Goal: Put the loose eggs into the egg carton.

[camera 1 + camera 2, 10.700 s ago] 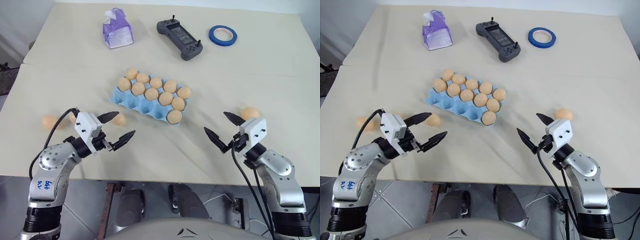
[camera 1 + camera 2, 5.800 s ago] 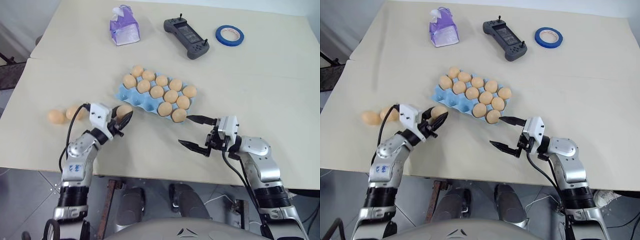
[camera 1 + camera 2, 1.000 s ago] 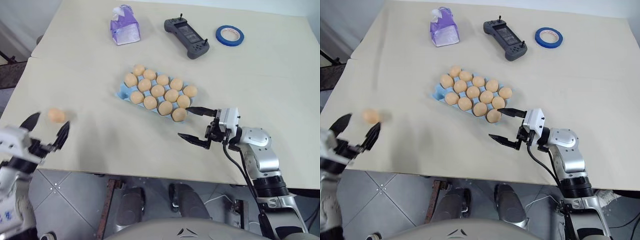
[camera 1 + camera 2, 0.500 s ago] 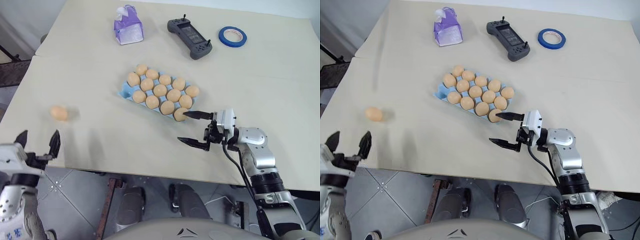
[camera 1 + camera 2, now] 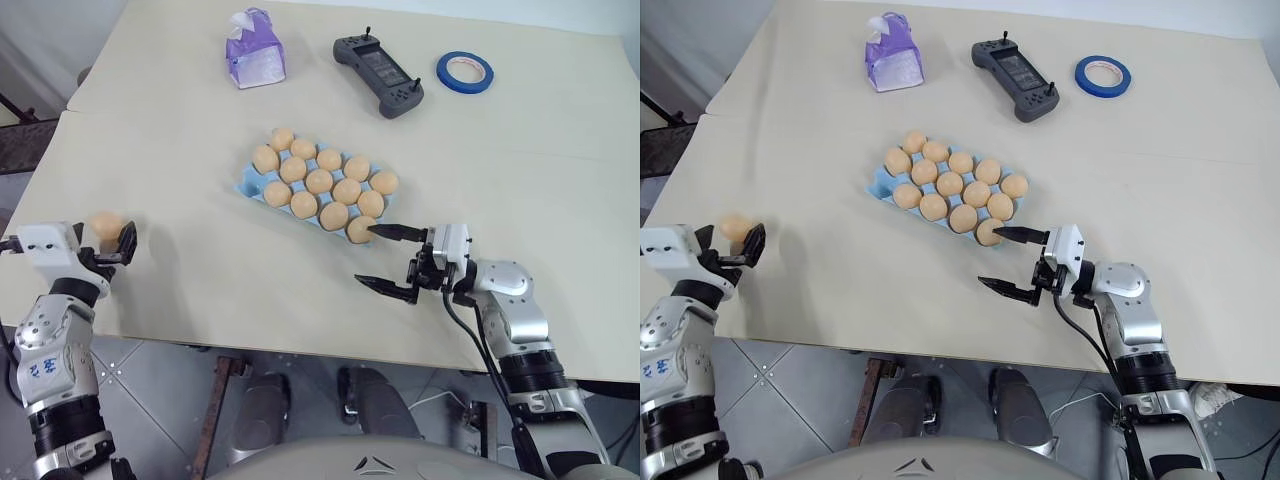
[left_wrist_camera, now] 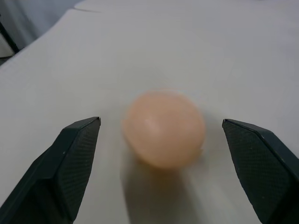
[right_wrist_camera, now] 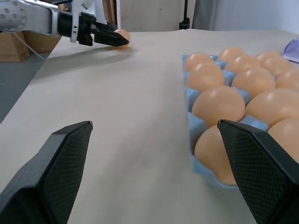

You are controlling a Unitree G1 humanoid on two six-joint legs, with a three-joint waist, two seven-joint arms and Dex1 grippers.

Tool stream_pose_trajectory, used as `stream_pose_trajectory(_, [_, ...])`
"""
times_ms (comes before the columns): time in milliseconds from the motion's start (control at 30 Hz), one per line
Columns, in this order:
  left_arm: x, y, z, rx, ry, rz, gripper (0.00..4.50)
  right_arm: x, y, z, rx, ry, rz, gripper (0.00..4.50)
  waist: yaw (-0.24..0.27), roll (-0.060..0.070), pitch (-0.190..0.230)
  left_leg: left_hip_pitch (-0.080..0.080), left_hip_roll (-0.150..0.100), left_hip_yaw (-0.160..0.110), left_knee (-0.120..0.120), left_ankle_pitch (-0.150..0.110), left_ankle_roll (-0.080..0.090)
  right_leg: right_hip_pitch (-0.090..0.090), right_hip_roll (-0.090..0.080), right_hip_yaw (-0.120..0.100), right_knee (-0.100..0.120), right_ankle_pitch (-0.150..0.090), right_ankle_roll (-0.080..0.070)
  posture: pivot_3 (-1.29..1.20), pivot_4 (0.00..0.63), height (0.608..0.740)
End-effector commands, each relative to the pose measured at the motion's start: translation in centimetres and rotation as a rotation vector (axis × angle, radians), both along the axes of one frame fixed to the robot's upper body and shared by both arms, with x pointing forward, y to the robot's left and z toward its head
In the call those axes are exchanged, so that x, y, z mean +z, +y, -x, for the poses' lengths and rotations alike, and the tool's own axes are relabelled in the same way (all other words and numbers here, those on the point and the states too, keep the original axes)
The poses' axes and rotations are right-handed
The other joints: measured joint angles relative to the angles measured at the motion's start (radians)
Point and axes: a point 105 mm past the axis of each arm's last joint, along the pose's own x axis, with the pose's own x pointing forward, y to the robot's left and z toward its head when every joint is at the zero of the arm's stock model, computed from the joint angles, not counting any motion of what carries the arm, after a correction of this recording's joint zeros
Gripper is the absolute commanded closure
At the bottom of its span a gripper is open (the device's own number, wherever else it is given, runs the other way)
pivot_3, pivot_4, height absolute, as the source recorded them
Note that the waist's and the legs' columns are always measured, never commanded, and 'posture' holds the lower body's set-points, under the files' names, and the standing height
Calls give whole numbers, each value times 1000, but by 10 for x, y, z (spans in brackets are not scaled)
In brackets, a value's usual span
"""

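Note:
The light blue egg carton [image 5: 243, 185] lies mid-table, with tan eggs [image 5: 319, 180] in nearly all of its cups. The cup at its near left corner is bare. One loose egg [image 5: 104, 223] rests near the table's left front edge. My left gripper [image 5: 106, 240] is open, with one finger on each side of this egg [image 6: 163, 128]; neither finger [image 6: 77, 154] touches it. My right gripper [image 5: 366, 255] is open and empty, pointing left. It hovers beside the carton's near right corner, close to the corner egg [image 7: 219, 154].
At the back of the table are a purple tissue pack [image 5: 255, 62], a black handheld controller [image 5: 378, 76] and a blue tape roll [image 5: 463, 68]. The table's front edge [image 5: 250, 345] runs just behind both grippers.
My left gripper has come forward from off the table's front edge and now has the loose egg between its open fingers. The right gripper has moved over to the carton's near right corner.

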Motion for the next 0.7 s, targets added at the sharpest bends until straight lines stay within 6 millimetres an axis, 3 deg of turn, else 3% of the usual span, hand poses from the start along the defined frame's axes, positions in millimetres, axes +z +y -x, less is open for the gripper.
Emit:
stream_pose_trajectory(33, [6, 4, -6, 5, -10, -35, 56, 12, 0, 1, -4, -55, -22, 0, -2, 0, 0, 0, 0, 0, 0, 0, 0, 0, 0, 0, 0, 0, 0, 0, 150, 740])
stream_pose_trajectory(100, [5, 2, -10, -8, -7, -29, 56, 12, 0, 1, -7, -54, -24, 0, -3, 0, 0, 0, 0, 0, 0, 0, 0, 0, 0, 0, 0, 0, 0, 0, 150, 740])
stream_pose_trajectory(200, [2, -2, -14, -30, 8, -29, 666, 11, 0, 2, -9, -54, -25, 0, -1, 0, 0, 0, 0, 0, 0, 1, -1, -1, 0, 0, 1, 0, 0, 0, 150, 740])
stream_pose_trajectory(367, [6, -9, -16, -66, -9, -34, 2228, 11, -1, 2, -20, -57, -22, 0, 0, 0, 0, 0, 0, 0, 0, 1, -1, 0, 0, 0, 1, 0, 0, 0, 150, 740])
stream_pose_trajectory(433, [21, -30, -20, -176, -67, -56, 2694, 10, -1, 2, -29, -58, -21, 0, 0, 0, 0, 0, 0, 0, 0, 1, -1, 0, 0, 0, 1, 0, 0, 0, 150, 740])
stream_pose_trajectory(567, [41, -70, -28, -385, -104, -82, 2694, 11, -3, 1, -44, -60, -17, 0, 4, 0, 0, 0, 0, 0, 0, 1, -1, 0, 0, 0, 1, 0, 0, 0, 150, 740])
stream_pose_trajectory(700, [54, -121, -56, -609, -76, -116, 2694, 12, -4, -1, -71, -67, -12, 0, 4, 0, 0, 0, 0, -1, 1, 1, -2, 0, 0, -1, 1, 0, 0, 0, 150, 740])
